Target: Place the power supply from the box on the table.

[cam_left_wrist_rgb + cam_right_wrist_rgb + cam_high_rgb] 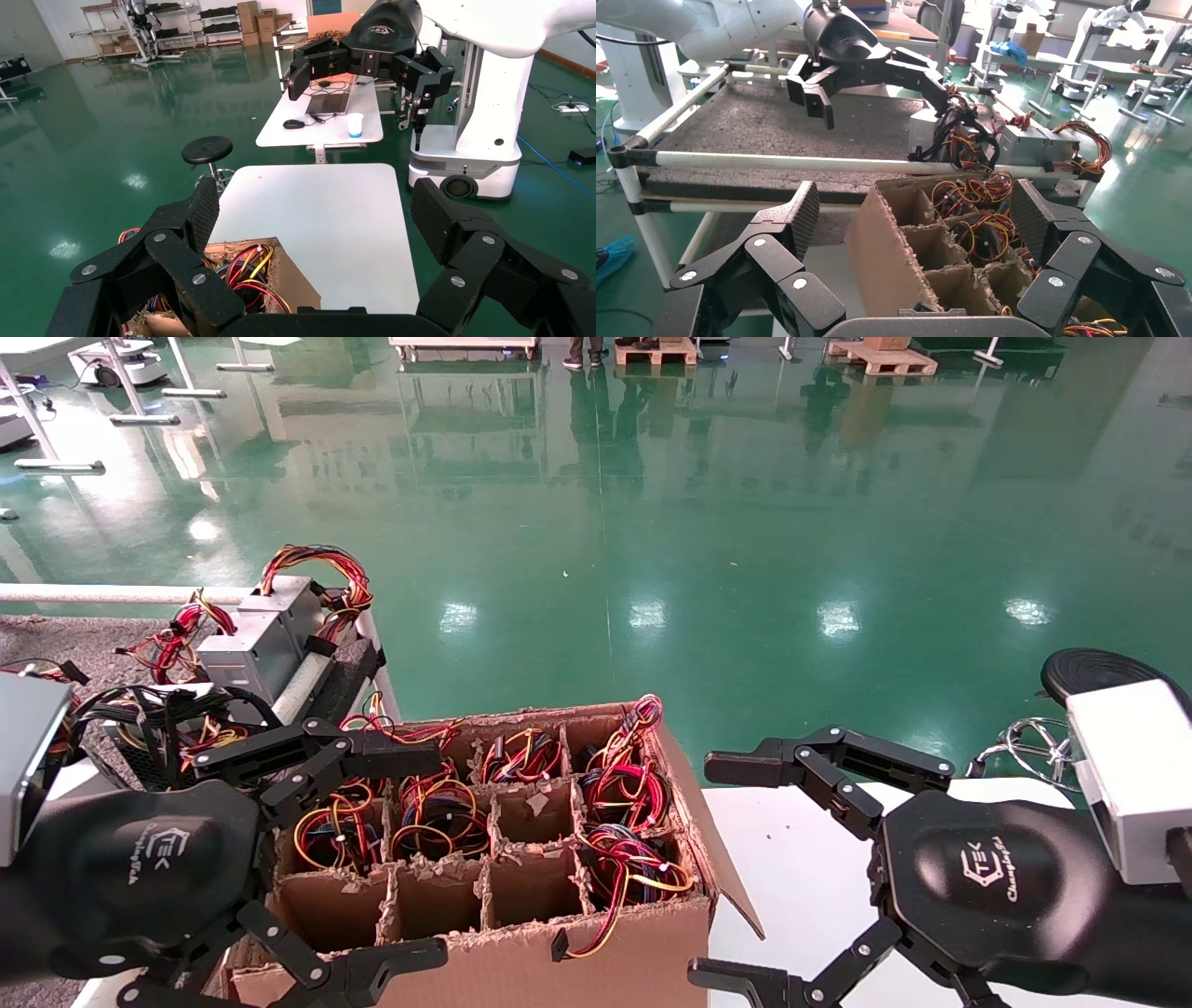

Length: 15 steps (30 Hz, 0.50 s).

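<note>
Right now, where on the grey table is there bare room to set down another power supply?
The felt table is bare from its white tube edge back, below the open left hand. The end nearest the box is crowded with power supplies and wire bundles.

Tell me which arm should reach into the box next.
Left. Its open gripper hangs over the box and its wire-filled cells, beside the grey table. The right gripper hangs open over the white tabletop.
</note>
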Tool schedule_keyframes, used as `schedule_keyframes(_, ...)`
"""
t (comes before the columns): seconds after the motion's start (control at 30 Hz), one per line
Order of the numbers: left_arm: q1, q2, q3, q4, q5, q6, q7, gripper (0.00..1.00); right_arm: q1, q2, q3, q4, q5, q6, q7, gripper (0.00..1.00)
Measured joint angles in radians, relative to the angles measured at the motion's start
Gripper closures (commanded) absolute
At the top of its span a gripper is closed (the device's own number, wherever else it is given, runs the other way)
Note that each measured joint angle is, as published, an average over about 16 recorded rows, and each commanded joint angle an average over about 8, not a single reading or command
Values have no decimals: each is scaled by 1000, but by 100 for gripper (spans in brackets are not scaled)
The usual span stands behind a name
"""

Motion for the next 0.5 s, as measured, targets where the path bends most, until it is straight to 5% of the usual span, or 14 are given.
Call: schedule_keyframes(0.5,-90,0,76,-12,103,18,63,0,0,0,0,0,0,0,0,0)
